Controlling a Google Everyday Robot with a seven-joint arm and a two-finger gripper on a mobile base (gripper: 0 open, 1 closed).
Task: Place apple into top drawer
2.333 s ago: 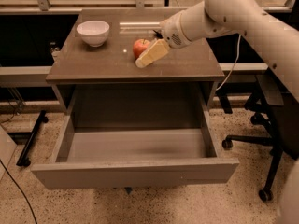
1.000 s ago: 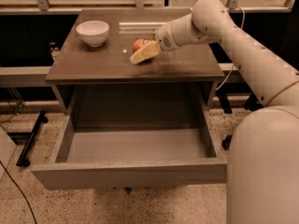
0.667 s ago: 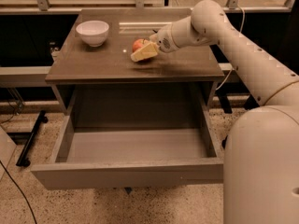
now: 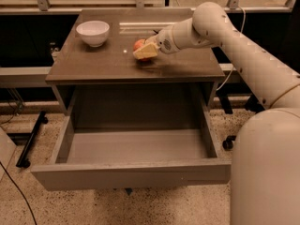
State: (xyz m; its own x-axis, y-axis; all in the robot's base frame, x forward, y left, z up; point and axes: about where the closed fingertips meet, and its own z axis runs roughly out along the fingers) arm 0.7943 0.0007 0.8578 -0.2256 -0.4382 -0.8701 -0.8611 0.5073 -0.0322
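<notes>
Reaching in from the right, the claw [image 4: 143, 50] is down at the apple [image 4: 138, 43] on the brown cabinet top [image 4: 103, 62], a little right of centre; its pale yellow end covers the near side of the apple, touching or almost; whether it is clamped on the fruit or only set against it I cannot tell; apple is red-orange, only its upper left part shows, low at the surface, above the open drawer; white arm [image 4: 234, 34] runs from the claw up and right, then bends down to the big white robot body [image 4: 265, 172] at the right edge; white bowl [image 4: 93, 33] stands upright at the back left of the same top, well apart from the apple; below the top the grey drawer [image 4: 131, 175] is pulled out toward me, wide and shallow, flat front panel nearest; black stand foot [image 4: 31, 142] lies on the speckled floor [image 4: 164, 210] left of the cabinet; thin dark cable [image 4: 18, 191] curves across the floor at lower left; black chair caster [image 4: 228, 143] shows between the drawer and the robot body.
</notes>
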